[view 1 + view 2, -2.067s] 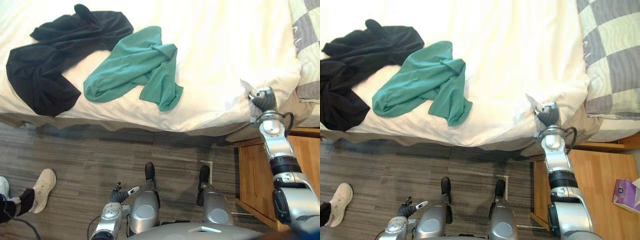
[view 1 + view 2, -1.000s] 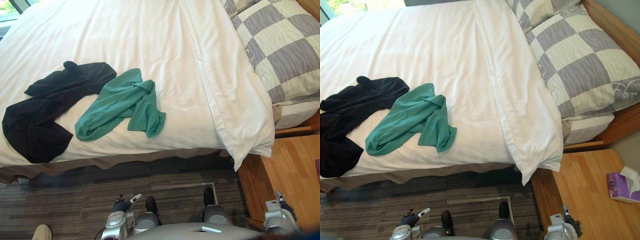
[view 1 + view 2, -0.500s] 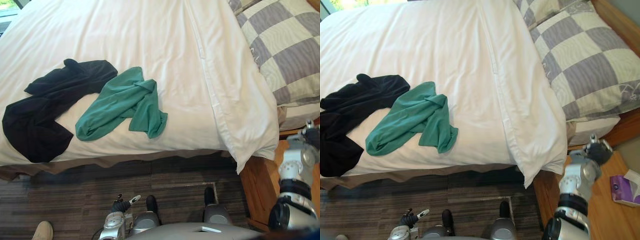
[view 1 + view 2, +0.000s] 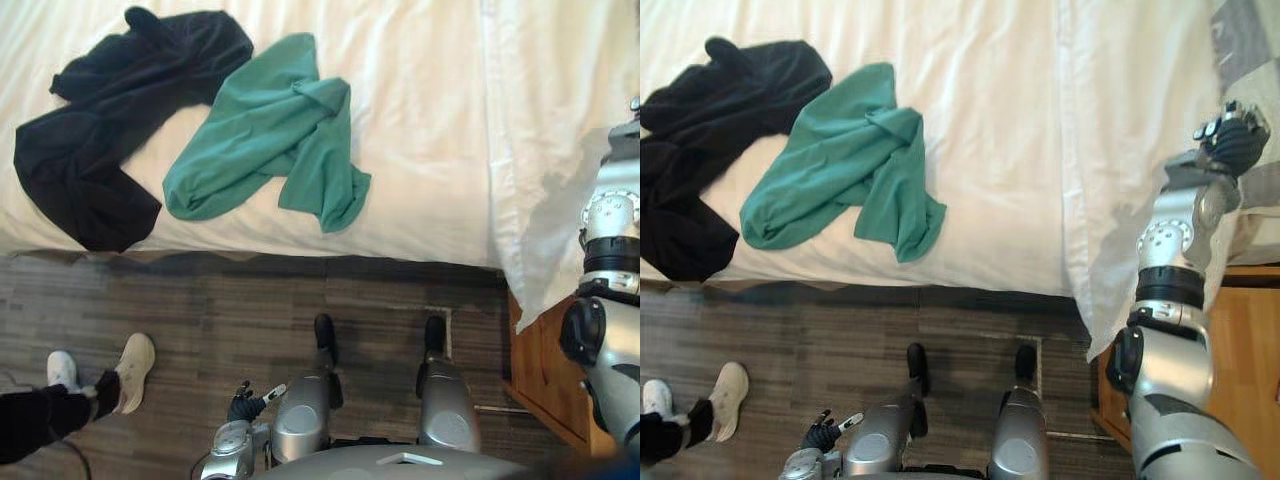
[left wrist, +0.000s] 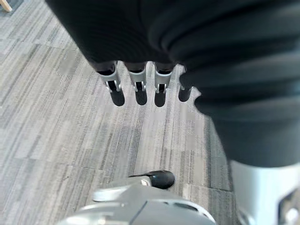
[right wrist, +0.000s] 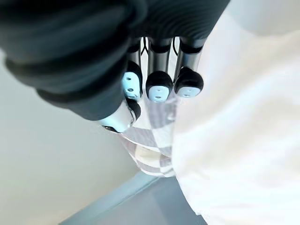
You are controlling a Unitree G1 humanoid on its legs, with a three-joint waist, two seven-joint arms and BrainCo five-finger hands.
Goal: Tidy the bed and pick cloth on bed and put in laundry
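- Green cloth [image 4: 265, 135] lies on the bed [image 4: 430, 120], touching a black cloth [image 4: 100, 130].
- Right robot hand [image 4: 1232, 136] — fingers curled, empty — over the bed.
- Left robot hand [image 4: 243, 404] hangs relaxed above the floor [image 4: 300, 300].

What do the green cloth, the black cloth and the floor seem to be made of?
Green cloth: probably soft matte knit; it drapes in loose folds. Black cloth: similar soft matte fabric, crumpled. Floor: grey streaked planks, perhaps laminate or vinyl.
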